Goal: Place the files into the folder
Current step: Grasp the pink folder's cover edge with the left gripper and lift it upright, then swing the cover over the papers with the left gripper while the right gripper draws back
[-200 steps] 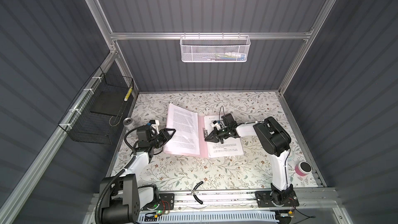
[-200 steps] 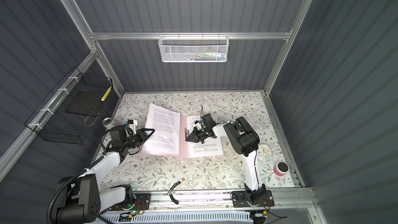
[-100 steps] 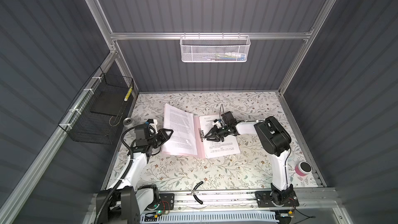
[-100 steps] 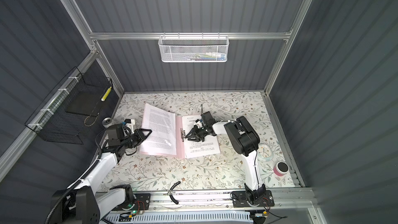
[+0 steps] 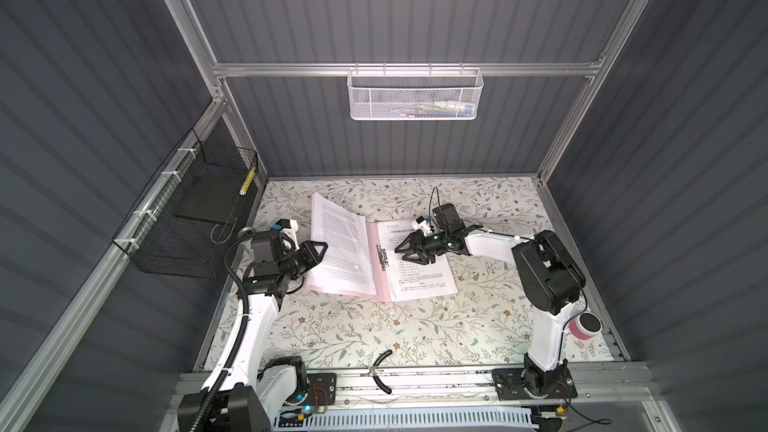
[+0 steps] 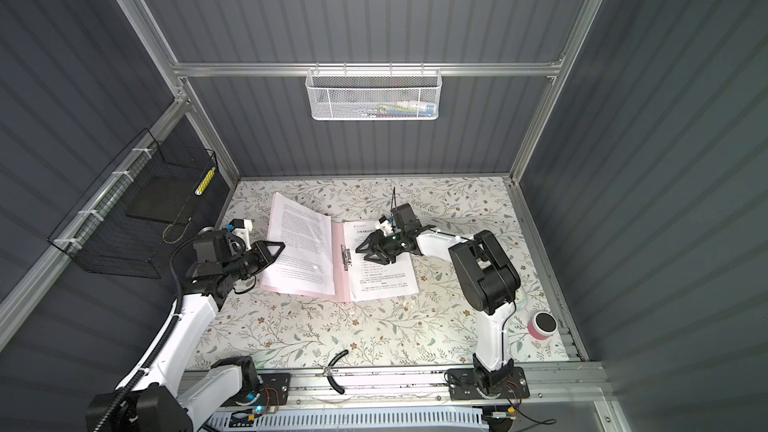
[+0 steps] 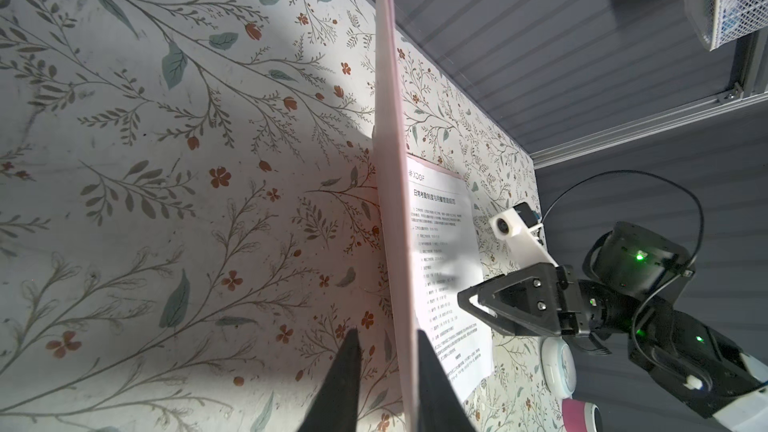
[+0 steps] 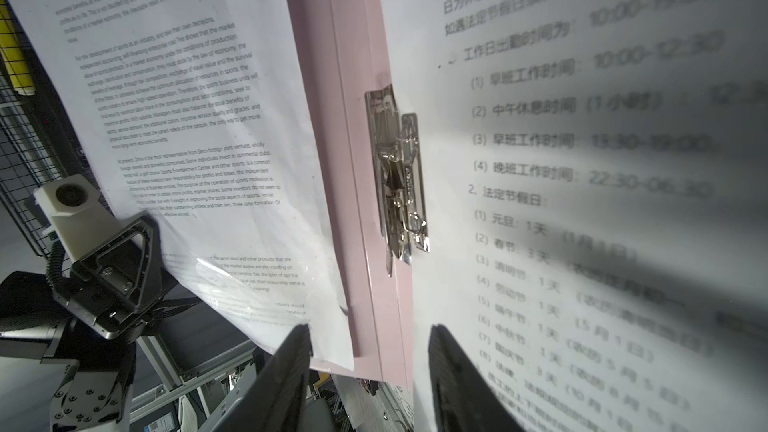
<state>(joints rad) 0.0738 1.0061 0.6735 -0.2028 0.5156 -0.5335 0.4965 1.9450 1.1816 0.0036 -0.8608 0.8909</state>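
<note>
Where it lies open on the floral table [image 5: 353, 326], the thin pink folder [image 5: 384, 288] shows a shiny metal clip [image 8: 401, 176] at its spine. Flat white files [image 5: 419, 280], printed in small black text, almost hide its right cover. Another sheet [image 5: 338, 243] lies against the raised left cover. The left gripper [image 7: 386, 332] straddles that cover's edge, jaws slightly apart. The right gripper [image 8: 370, 327] hovers over the files, jaws wide, holding nothing. The text nearest its camera is blurred.
</note>
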